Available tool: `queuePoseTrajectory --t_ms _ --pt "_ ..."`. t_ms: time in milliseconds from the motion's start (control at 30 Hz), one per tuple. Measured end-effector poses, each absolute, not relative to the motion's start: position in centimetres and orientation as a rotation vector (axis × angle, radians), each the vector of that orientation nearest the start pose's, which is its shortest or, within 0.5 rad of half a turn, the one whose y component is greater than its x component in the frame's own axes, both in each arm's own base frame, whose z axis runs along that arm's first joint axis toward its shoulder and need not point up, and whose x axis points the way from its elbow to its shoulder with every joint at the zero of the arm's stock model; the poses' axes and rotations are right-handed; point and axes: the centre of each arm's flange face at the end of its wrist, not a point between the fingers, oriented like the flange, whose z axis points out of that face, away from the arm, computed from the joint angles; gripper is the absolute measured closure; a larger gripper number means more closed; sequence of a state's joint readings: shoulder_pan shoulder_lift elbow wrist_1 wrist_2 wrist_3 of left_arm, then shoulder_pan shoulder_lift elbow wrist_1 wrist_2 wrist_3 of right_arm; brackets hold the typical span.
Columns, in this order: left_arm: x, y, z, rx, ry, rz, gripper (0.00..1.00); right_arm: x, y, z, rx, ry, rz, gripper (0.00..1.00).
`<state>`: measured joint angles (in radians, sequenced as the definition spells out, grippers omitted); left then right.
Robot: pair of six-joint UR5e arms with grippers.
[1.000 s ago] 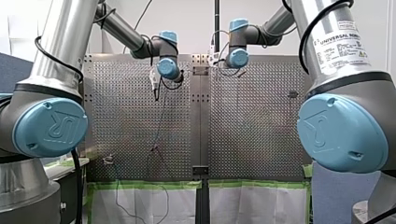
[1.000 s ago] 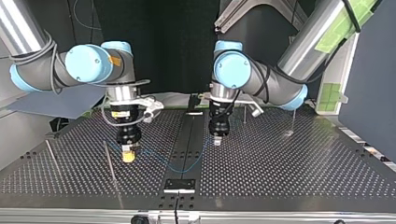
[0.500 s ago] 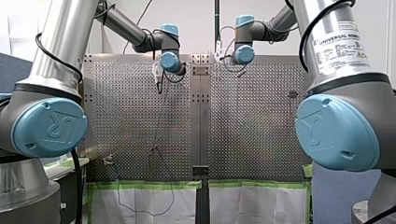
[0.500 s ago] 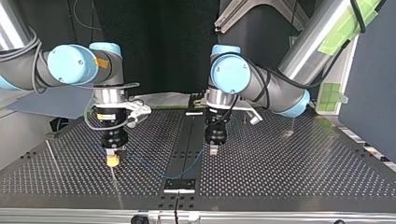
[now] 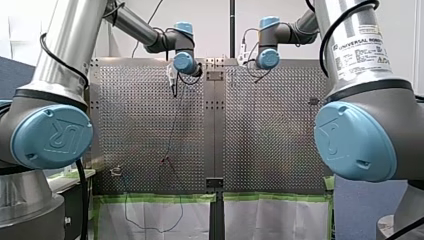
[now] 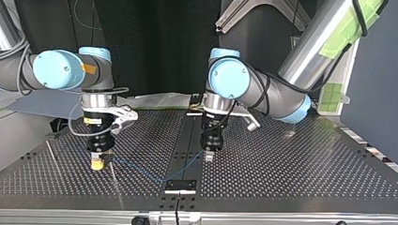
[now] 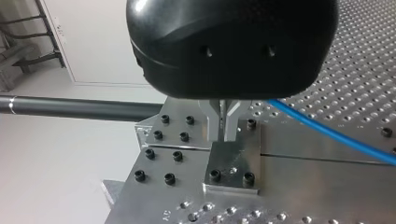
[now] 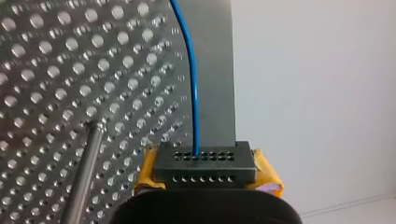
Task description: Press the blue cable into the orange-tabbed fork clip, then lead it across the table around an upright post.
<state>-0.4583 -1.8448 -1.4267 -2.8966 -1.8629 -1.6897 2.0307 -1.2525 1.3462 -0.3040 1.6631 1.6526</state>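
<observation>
Two arms reach down to the bench (image 6: 291, 178) in the top view, and a small metal plate (image 6: 180, 185) sits at the middle of the bench, by the edge closest to that camera. Far to the left of the plate is my right gripper (image 6: 97, 164), pointing straight down. Its jaws have yellow pads (image 8: 147, 170), and they are closed on a small dark block with holes, which the blue cable (image 8: 195, 116) goes into. In the right wrist view the cable comes out from between the pads and runs away ahead of them over the plain strip beside the bench's holes. A thin upright post (image 6: 113, 173) stands just beside this gripper, on the side nearer the plate. The cable goes by close to the post, and I cannot tell if they touch. From there the cable hangs in a loose curve that dips lowest just left of the plate. Then it climbs to my left gripper (image 6: 208, 157), which hangs a little to the right of the plate and farther back. In the left wrist view its metal jaws are squeezed narrow on the cable, with only a thin slit between them, and the cable comes out right beside them.
</observation>
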Motion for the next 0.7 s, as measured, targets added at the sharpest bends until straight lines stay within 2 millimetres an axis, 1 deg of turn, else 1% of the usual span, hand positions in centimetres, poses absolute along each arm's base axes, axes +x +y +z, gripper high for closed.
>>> queuePoseTrajectory --t_ms 167,233,333,567,700 --pt "50.8 -38.1 42.5 0.036 1.502 -0.267 1.00 39.2 -52.2 45.3 1.254 -0.969 1.665 1.00" --pt "51.1 -38.6 42.6 0.039 1.502 -0.275 1.00 38.7 -52.6 45.4 1.247 -0.974 1.660 1.00" --pt "51.4 -39.1 43.4 0.033 1.487 -0.293 1.00 37.7 -53.2 45.4 1.236 -0.985 1.646 1.00" --pt "51.7 -40.1 46.3 0.006 1.434 -0.347 1.00 36.0 -54.4 45.4 1.214 -1.005 1.626 1.00" --pt "51.8 -40.3 47.2 -0.006 1.420 -0.372 1.00 35.1 -55.0 45.5 1.202 -1.014 1.616 1.00"
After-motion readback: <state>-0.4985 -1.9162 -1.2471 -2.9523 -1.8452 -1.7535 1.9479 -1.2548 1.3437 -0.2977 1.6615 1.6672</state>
